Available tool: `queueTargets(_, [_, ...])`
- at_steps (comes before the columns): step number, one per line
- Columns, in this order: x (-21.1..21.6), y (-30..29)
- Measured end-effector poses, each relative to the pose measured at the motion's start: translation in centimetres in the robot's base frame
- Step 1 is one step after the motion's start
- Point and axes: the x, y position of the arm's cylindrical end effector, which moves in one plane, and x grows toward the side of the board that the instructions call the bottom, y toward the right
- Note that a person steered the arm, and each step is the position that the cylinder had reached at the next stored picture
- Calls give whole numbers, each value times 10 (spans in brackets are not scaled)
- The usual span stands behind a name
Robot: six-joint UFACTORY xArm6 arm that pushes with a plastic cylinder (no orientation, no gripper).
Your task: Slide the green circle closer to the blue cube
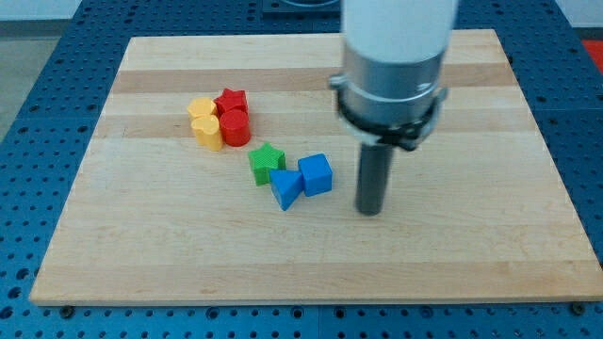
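The arm's pale body (400, 38) is cut off by the far edge of the view. Together with its dark collar (388, 99), it hides a stretch of the far right of the wooden board (141, 254). I cannot tell what lies behind it. No green circle can be made out, so I cannot say where it is. The only green piece showing is a green star (267, 162) near the board's middle.

The blue cube (316, 174) sits just right of that star, bright blue and turned slightly askew, with its top face catching light. A blue triangle (285, 188) lies just near and left of the cube, touching or almost touching both it and the star.

Farther left is a tight cluster of a red star (231, 100), a red cylinder (236, 127), a yellow hexagon and a yellow heart.

The arm carries no claw, only a rod. My tip (370, 211) rests on the board just right of the blue cube and slightly nearer, apart from it.
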Motion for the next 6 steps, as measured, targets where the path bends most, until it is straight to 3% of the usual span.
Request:
queueTargets(1, [-33, 38])
queueTargets(4, [-163, 49])
queueTargets(6, [-170, 20])
